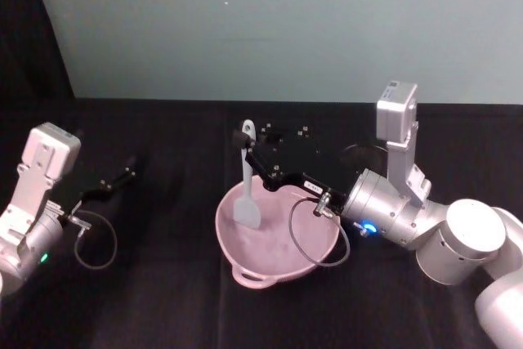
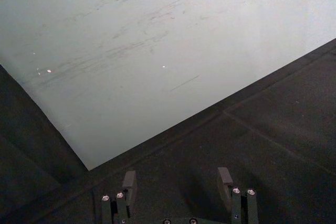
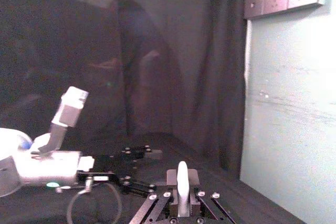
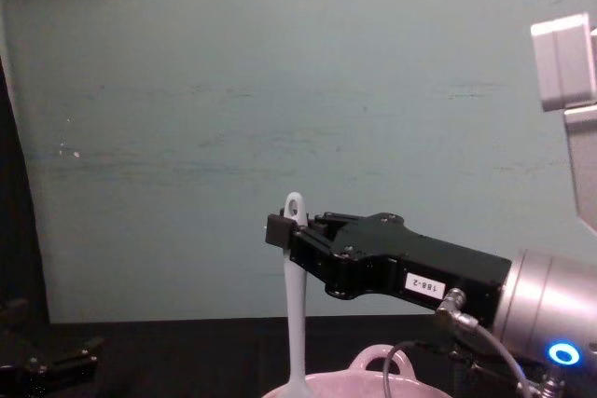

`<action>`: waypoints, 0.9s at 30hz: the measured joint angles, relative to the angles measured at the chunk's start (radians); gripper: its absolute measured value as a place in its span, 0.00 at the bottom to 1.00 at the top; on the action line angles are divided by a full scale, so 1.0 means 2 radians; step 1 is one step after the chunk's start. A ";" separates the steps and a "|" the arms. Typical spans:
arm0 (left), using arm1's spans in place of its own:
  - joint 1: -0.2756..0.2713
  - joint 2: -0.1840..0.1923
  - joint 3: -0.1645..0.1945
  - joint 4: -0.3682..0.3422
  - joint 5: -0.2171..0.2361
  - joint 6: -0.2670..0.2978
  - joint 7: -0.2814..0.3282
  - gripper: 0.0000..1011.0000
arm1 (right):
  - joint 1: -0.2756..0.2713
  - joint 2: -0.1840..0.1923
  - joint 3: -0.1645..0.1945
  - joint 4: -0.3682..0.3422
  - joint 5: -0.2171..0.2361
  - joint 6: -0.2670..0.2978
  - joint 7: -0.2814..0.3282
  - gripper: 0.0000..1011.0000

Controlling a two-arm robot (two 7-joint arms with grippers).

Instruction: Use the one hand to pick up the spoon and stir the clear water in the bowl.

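Note:
My right gripper (image 1: 248, 150) is shut on the handle of the white spoon (image 1: 246, 188), just under its loop end. The spoon stands nearly upright, its flat blade down inside the pale pink bowl (image 1: 315, 260) at the table's middle. In the chest view the right gripper (image 4: 284, 231) holds the spoon (image 4: 296, 323) above the bowl's rim (image 4: 373, 358). The spoon's handle (image 3: 181, 179) shows between the fingers in the right wrist view. My left gripper (image 1: 131, 171) rests open at the far left over the black table, away from the bowl; its fingers (image 2: 129, 184) have nothing between them.
The black tabletop (image 1: 163, 300) spreads around the bowl. A pale blue-green wall (image 1: 286, 22) stands behind it. A dark mesh object (image 1: 286, 143) lies just behind the bowl, partly hidden by my right gripper. Grey cable loops (image 1: 319, 234) hang from my right wrist over the bowl.

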 joint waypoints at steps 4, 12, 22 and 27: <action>0.000 0.000 0.000 0.000 0.000 0.000 0.000 0.99 | 0.011 -0.008 0.001 0.019 -0.010 -0.010 -0.008 0.12; 0.000 0.000 0.000 0.000 0.000 0.000 0.000 0.99 | 0.012 -0.001 0.013 0.019 -0.030 -0.014 -0.031 0.12; 0.000 0.000 0.000 0.000 0.000 0.000 0.000 0.99 | -0.014 0.023 0.031 -0.018 -0.037 -0.001 -0.043 0.12; 0.000 0.000 0.000 0.000 0.000 0.000 0.000 0.99 | -0.032 0.035 0.039 -0.038 -0.035 0.006 -0.044 0.12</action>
